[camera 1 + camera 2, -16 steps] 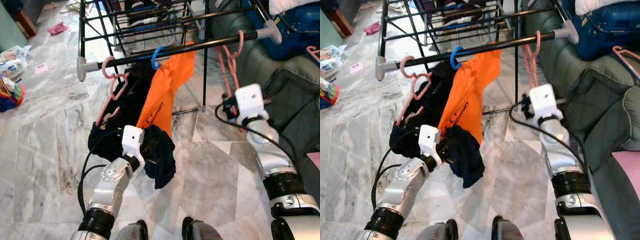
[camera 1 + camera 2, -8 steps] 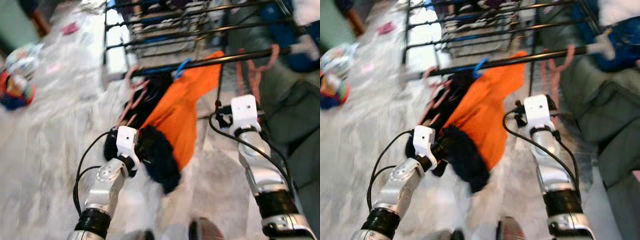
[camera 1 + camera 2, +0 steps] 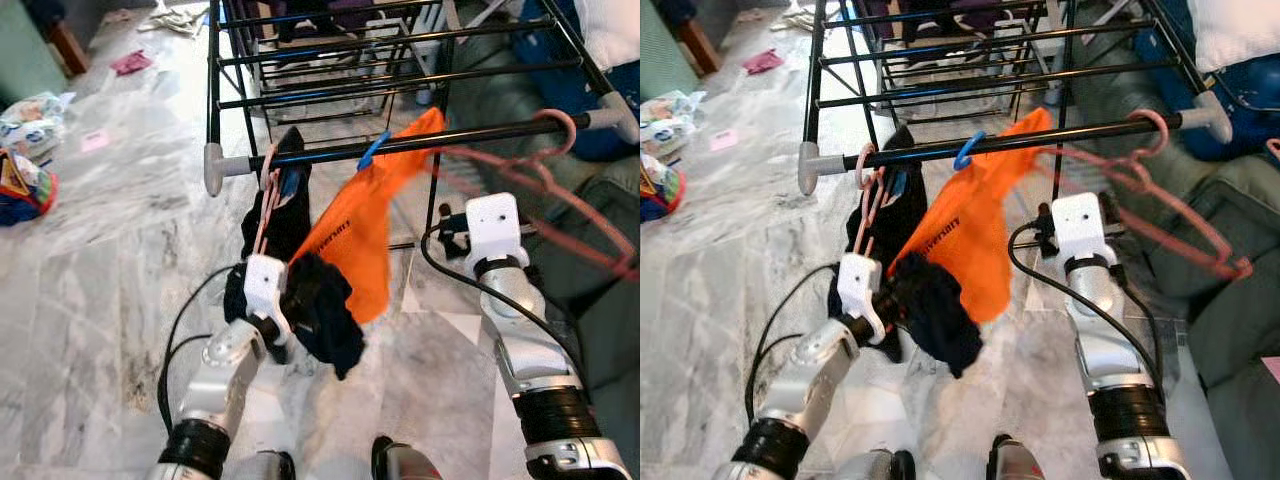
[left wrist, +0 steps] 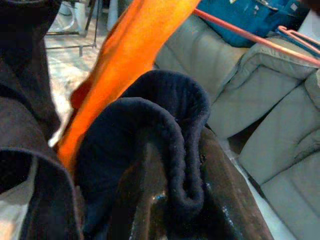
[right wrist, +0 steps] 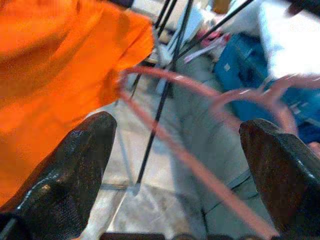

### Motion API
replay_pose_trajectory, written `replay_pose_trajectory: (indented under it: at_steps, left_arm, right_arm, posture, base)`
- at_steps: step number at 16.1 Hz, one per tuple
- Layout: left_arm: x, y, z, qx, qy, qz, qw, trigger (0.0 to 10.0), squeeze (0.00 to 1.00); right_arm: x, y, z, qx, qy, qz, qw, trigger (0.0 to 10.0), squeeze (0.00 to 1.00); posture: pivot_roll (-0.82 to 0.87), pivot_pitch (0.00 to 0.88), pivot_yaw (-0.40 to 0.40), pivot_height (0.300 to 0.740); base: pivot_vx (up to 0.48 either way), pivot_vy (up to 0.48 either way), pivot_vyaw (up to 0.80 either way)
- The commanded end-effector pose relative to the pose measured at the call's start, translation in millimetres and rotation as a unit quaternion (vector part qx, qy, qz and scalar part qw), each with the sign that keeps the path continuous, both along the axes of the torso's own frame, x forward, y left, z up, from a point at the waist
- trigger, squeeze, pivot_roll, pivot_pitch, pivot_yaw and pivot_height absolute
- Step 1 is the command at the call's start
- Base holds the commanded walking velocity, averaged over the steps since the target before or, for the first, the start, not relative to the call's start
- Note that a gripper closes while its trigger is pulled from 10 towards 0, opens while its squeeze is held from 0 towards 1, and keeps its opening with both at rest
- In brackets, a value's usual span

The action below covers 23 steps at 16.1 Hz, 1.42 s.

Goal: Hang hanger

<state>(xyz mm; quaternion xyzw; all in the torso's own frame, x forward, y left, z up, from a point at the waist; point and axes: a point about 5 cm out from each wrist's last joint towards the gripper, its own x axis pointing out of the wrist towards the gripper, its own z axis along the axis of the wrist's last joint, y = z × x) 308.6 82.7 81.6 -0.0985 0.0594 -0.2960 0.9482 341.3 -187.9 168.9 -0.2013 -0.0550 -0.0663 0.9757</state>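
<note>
Fingers of the right gripper (image 5: 170, 170) are spread wide, nothing between them; pink hanger (image 3: 1160, 205) already hooks the rack's rail (image 3: 1040, 142). Left gripper (image 4: 170, 200) pinches dark cloth (image 4: 155, 130). Looks basically hung, so next just back off gently.

left gripper (image 3: 300, 300) fingers buried in dark garment (image 3: 325, 320), pink hanger (image 5: 200, 165) motion-blurred

The left arm (image 3: 225, 365) reaches forward and up, elbow bent, its gripper (image 4: 165, 200) with jaws closed on dark cloth (image 4: 150, 125). The right arm (image 3: 525, 350) is raised nearly straight ahead, wrist level, its gripper (image 5: 175, 165) with jaws spread wide, nothing between the fingers (image 5: 70, 170).
</note>
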Motion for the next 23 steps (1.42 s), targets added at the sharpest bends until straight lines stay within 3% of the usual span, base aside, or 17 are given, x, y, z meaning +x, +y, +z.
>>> replay_pose_trajectory:
  at_steps: [1, 6, 7, 9, 11, 13, 16, 20, 23]
  left_arm:
    - [-1.4, 0.4, 1, -0.003, -0.006, -0.001, 1.0, 10.0, 0.0]
    - [-4.0, -3.1, -3, -0.003, 0.003, -0.012, 1.0, 10.0, 0.0]
    - [-5.1, -4.3, -4, -0.004, 0.006, -0.013, 1.0, 10.0, 0.0]
    - [-6.0, -5.5, -5, -0.005, 0.009, -0.014, 1.0, 10.0, 0.0]
    - [-5.2, -7.7, -6, -0.005, 0.012, -0.019, 1.0, 10.0, 0.0]
    - [-4.2, -8.9, -5, -0.005, 0.013, -0.023, 1.0, 10.0, 0.0]
    - [-3.5, -9.6, -5, -0.004, 0.012, -0.025, 1.0, 10.0, 0.0]
    - [-3.5, -6.4, -3, -0.003, 0.009, -0.018, 1.0, 10.0, 0.0]
    - [-4.6, -5.9, -4, -0.003, 0.008, -0.018, 1.0, 10.0, 0.0]
  right_arm:
    - [-4.3, -2.4, 4, -0.016, -0.011, -0.01, 1.0, 10.0, 0.0]
    - [-12.3, -24.5, 10, -0.042, -0.012, -0.035, 0.998, 10.0, 0.0]
    - [-15.2, -39.8, 12, -0.05, -0.003, -0.048, 0.998, 10.0, 0.0]
    - [-15.9, -54.5, 10, -0.049, 0.016, -0.055, 0.997, 10.0, 0.0]
    - [-9.8, -71.4, 3, -0.018, 0.051, -0.06, 0.997, 10.0, 0.0]
    - [-0.5, -77.6, -3, 0.013, 0.076, -0.06, 0.995, 10.0, 0.0]
    - [12.3, -74.6, -1, 0.017, 0.084, -0.053, 0.995, 10.0, 0.0]
    - [22.1, -63.2, 15, 0.011, 0.044, -0.043, 0.998, 10.0, 0.0]
    - [28.5, -44.4, 14, 0.007, 0.039, -0.018, 0.999, 10.0, 0.0]
  posture:
    - [-0.02, 0.193, 0.056, 0.74]
    - [-0.04, 0.208, 0.049, 0.74]
    - [-0.04, 0.215, 0.048, 0.74]
    - [-0.04, 0.216, 0.049, 0.74]
    - [-0.04, 0.213, 0.052, 0.74]
    - [-0.05, 0.21, 0.055, 0.74]
    - [-0.04, 0.206, 0.056, 0.74]
    - [-0.02, 0.204, 0.054, 0.74]
    - [-0.02, 0.209, 0.055, 0.74]
  base:
    - [0.0, 0.0, 0.0]
    - [0.0, 0.0, 0.0]
    - [0.0, 0.0, 0.0]
    - [0.0, 0.0, 0.0]
    - [0.0, 0.0, 0.0]
    - [0.0, 0.0, 0.0]
    - [0.0, 0.0, 0.0]
    - [0.0, 0.0, 0.0]
    - [0.0, 0.0, 0.0]
